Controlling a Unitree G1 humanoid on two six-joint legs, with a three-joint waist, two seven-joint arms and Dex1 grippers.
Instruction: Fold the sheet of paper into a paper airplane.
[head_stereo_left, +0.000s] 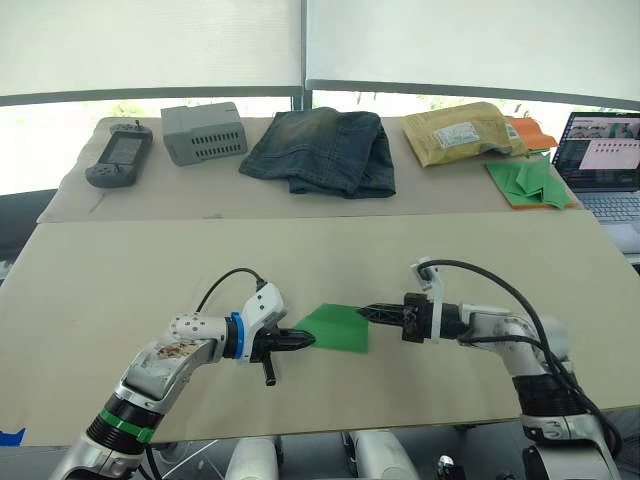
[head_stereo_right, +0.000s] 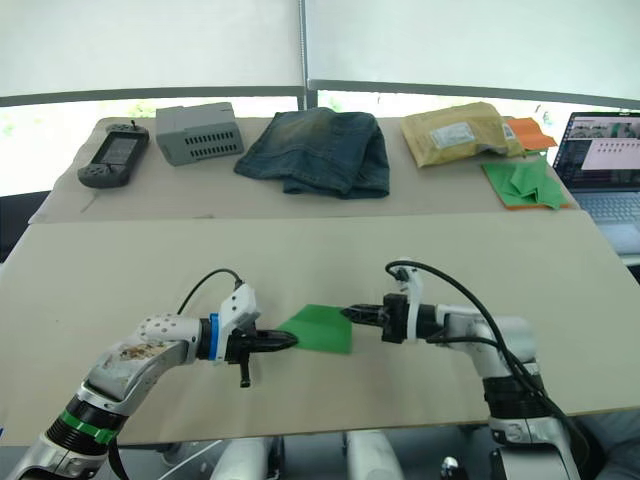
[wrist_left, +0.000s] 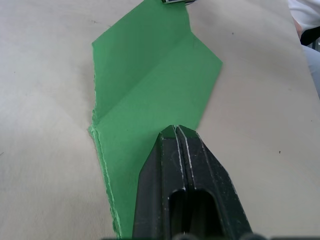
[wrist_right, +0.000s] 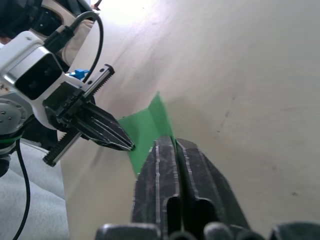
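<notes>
Left eye view: both grippers, left gripper (head_stereo_left: 303, 340) and right gripper (head_stereo_left: 368, 312), pinch the sheet of paper (head_stereo_left: 334, 327) on the beige table (head_stereo_left: 120, 290).

Green sheet of paper (head_stereo_left: 335, 327) creased, partly raised off table

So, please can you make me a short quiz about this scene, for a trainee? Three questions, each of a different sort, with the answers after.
1. True or false: the left gripper and the right gripper are each shut on the sheet of paper.
2. What lies directly beside the blue jeans on the robot's left?
A. the laptop
B. the grey box
C. the yellow padded envelope
3. Fill in: the heap of green paper pieces lies on an ______ sheet.

Key
1. True; each gripper pinches an opposite end.
2. B, the grey box.
3. Orange.
</notes>
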